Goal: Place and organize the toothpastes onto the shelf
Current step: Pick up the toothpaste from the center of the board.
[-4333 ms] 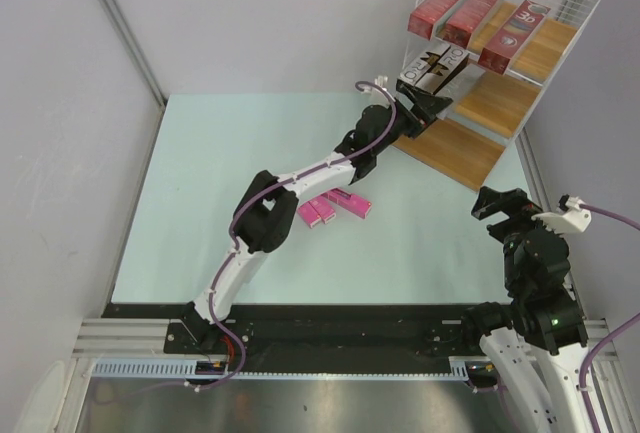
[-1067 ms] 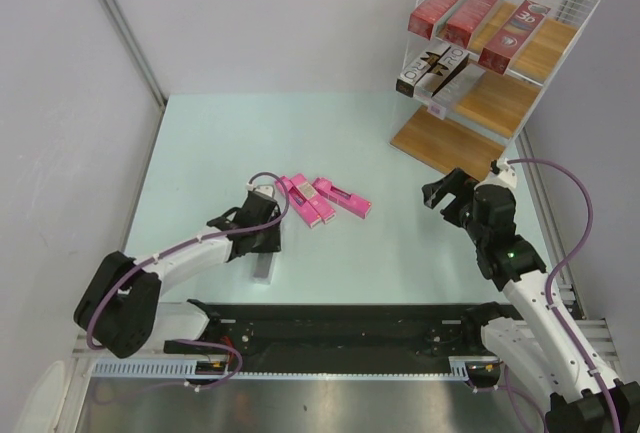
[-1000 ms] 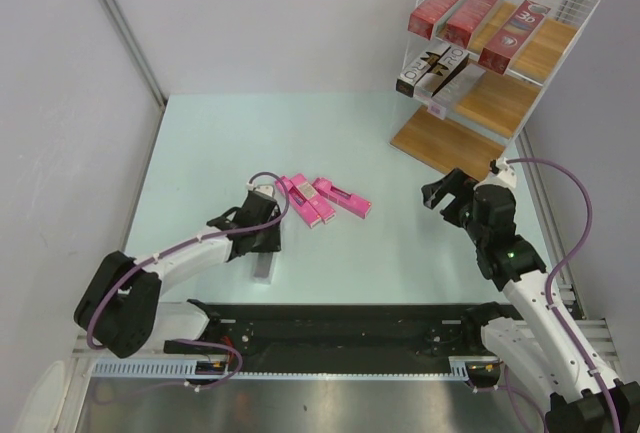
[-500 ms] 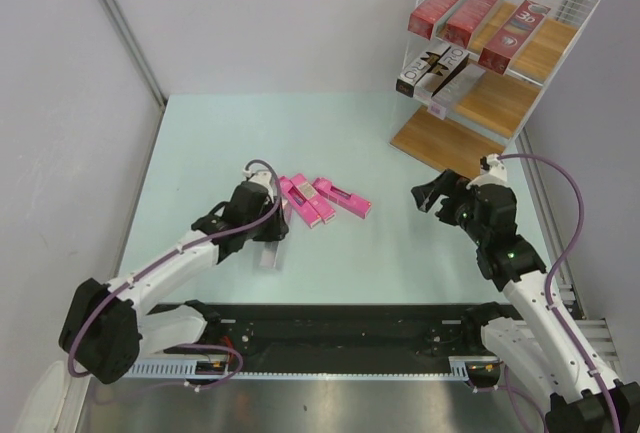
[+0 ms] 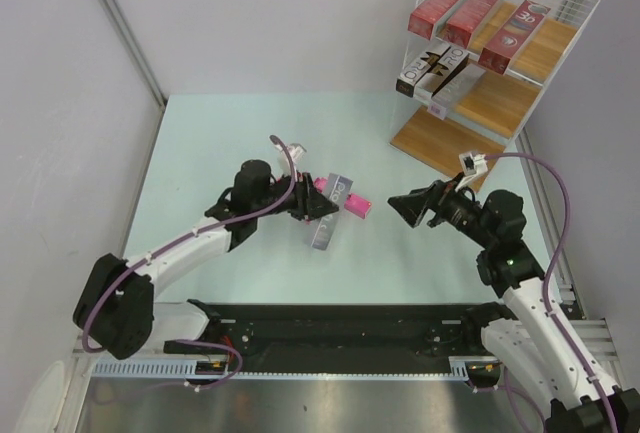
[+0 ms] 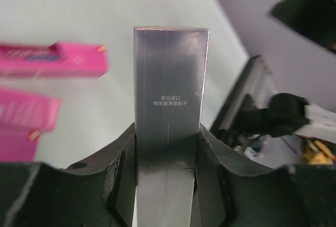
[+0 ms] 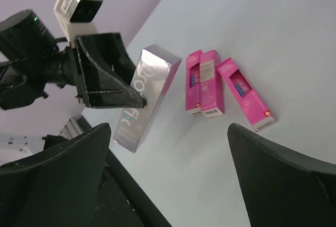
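**Silver carton in hand, shelf yet to reach**

My left gripper (image 6: 167, 146) was clenched on a silver-grey carton (image 6: 169, 80), fingers pinching its long sides. The box was tilted above the table, near the three pink cartons (image 7: 210, 85). My right gripper (image 5: 412, 206) gaped wide, holding nothing, and faced the box. At the far right, the shelf (image 5: 450, 143) carried red cartons (image 5: 470, 8) on top and silver ones (image 5: 435, 68) on the middle board. I judged this the carry; next, a handover or a long reach to that middle board
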